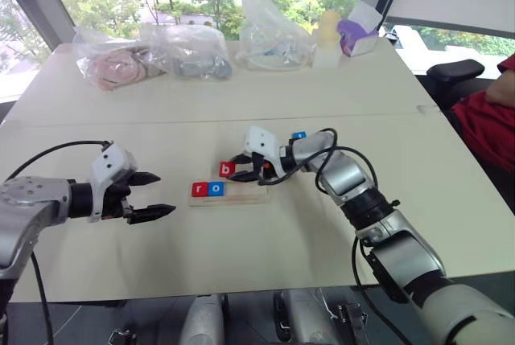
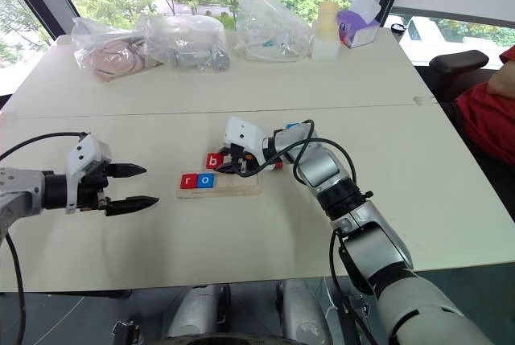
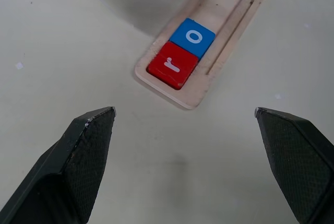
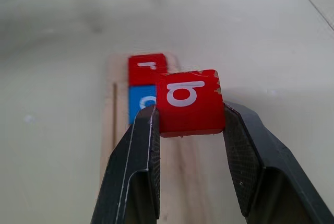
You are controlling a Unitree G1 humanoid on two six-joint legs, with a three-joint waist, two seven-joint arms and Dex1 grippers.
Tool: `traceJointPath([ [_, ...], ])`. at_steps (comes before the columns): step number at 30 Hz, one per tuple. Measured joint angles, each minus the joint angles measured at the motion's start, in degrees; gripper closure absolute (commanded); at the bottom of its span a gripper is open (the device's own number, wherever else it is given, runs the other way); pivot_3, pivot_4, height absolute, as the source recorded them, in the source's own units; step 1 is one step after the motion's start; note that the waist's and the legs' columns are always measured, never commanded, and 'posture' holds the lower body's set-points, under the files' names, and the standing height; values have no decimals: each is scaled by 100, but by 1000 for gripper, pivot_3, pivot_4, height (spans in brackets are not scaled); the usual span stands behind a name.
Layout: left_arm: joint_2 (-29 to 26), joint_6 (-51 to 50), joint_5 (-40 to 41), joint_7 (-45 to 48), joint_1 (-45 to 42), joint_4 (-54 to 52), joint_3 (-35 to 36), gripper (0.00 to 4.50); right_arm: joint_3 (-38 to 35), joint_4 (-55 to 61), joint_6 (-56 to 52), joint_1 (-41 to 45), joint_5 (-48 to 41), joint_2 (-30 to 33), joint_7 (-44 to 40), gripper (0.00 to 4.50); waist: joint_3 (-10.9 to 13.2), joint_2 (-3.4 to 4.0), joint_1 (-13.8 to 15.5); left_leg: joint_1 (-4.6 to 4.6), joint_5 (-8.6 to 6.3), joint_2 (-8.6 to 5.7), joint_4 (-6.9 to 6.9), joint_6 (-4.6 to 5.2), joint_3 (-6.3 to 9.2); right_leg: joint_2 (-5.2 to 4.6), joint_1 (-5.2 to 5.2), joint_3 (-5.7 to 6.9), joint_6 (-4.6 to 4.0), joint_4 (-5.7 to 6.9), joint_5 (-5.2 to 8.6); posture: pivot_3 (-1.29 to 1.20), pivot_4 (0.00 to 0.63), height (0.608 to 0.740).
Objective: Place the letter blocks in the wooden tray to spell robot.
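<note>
Two tiles, the red r and the blue o, already sit side by side at the left end of the wooden tray. Over the tray's bare stretch, the right gripper pinches the red b, while the left gripper hangs nearby with fingers spread wide.

Pale table with wooden tray, a blue letter block, plastic bags along far edge

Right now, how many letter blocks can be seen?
5: red r and blue o in the wooden tray, red b in the right claw, one blue block behind that arm, a red one partly hidden beneath it.
</note>
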State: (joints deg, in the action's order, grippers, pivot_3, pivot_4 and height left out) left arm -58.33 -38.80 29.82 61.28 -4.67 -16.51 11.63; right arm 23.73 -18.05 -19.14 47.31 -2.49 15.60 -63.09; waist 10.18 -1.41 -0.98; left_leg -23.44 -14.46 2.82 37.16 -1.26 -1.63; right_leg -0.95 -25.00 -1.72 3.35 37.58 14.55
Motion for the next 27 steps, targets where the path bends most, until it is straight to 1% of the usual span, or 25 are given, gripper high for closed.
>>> traceJointPath([
  [6,97,-130,127,-116,48,-201,5,0,286,-5,48,-197,116,9,-193,3375,0,0,-13,4,1,3,0,-2,1,9,0,0,1,1,-1,0,150,740],
  [19,151,-229,218,-275,-40,-314,-8,0,284,-304,330,-184,241,1,-188,3375,0,0,-20,5,1,6,-1,-2,3,16,0,0,5,2,-4,0,150,740],
  [27,171,-206,201,-277,-176,-309,-138,0,283,-593,491,-143,357,-102,-123,3375,0,0,-16,5,2,6,0,-3,3,16,0,0,6,4,-4,0,150,740],
])
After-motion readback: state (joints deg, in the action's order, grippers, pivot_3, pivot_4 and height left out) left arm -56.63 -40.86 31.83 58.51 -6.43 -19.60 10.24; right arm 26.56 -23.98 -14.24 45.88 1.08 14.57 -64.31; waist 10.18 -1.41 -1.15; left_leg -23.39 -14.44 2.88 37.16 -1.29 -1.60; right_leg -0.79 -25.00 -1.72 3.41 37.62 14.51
